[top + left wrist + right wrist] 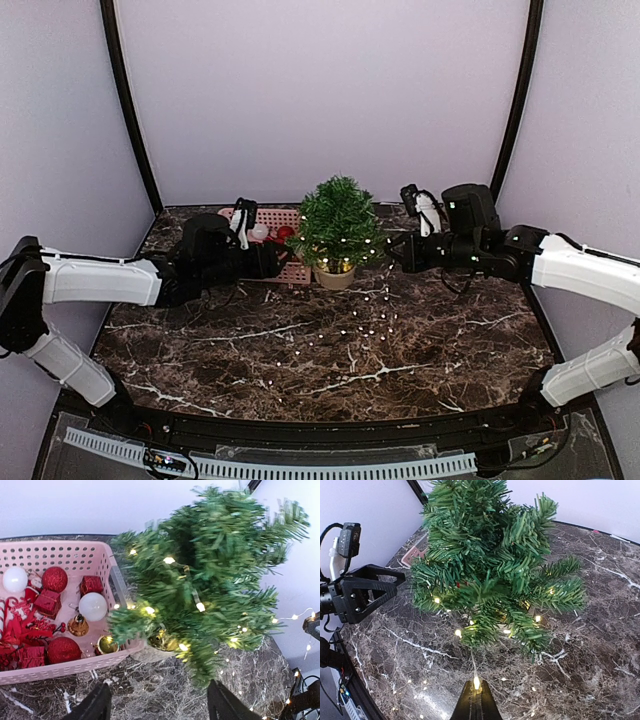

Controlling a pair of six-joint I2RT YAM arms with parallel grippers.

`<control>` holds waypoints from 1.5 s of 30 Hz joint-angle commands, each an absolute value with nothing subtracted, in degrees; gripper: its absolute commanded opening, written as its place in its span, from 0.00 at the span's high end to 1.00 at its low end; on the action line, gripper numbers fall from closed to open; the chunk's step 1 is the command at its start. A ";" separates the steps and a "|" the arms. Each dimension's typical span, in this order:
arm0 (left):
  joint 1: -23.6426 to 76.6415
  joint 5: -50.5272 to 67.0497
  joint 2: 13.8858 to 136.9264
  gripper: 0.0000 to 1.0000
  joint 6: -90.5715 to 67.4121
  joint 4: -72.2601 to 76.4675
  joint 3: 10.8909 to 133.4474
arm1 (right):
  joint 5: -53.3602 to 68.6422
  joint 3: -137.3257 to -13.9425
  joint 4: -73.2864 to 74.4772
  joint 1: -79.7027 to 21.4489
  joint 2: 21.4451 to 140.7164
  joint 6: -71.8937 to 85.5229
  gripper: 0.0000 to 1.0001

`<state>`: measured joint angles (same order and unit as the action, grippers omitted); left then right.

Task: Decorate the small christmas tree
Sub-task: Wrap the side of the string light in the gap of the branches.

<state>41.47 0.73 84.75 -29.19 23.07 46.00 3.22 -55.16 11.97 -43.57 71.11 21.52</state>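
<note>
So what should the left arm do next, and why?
Probably shift the left gripper over the basket to pick a bauble: its jaws are open and empty by the tree, baubles fill the basket, and the right gripper is shut on the light string.

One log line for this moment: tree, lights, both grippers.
tree: upright, partly strung | left gripper: open, empty, by tree | right gripper: shut on light string

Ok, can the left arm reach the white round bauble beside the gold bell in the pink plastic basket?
Probably yes. The left gripper is open just outside the pink basket, and the white bauble lies uncovered on top. Branches of the small green christmas tree overhang only the basket's corner nearby.
</note>
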 commanded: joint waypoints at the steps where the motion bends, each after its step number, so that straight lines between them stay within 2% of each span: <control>1: 44.51 -2.32 81.98 0.28 -30.93 23.44 44.94 | 2.99 -55.05 8.56 -44.09 71.16 22.71 1.00; 9: 46.53 3.16 89.65 0.18 -32.05 23.55 50.68 | 0.63 -55.67 7.36 -44.12 72.28 25.77 1.00; 14: 46.52 3.49 92.16 0.21 -31.97 23.10 53.05 | -2.31 -55.03 6.26 -44.11 72.33 28.18 1.00; 16: 46.56 2.67 92.31 0.32 -32.01 23.04 53.16 | -3.49 -54.91 5.78 -44.12 72.32 29.39 1.00; 22: 46.54 1.63 92.44 0.58 -31.62 22.49 53.26 | -5.52 -54.94 5.20 -44.08 74.11 30.77 1.00; 31: 46.05 0.63 92.37 0.85 -31.05 21.42 53.37 | -5.37 -50.21 2.74 -43.78 76.21 33.16 1.00; 37: 44.74 1.20 92.59 0.96 -30.21 21.47 53.47 | -2.83 -48.90 0.19 -43.68 79.89 34.03 1.00; 45: 41.92 3.23 93.02 0.97 -27.54 21.81 53.83 | -1.06 -47.90 -3.75 -43.51 84.05 34.72 1.00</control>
<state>43.53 1.91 92.86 -30.06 22.11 52.47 -2.37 -48.64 0.69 -43.62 82.74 33.78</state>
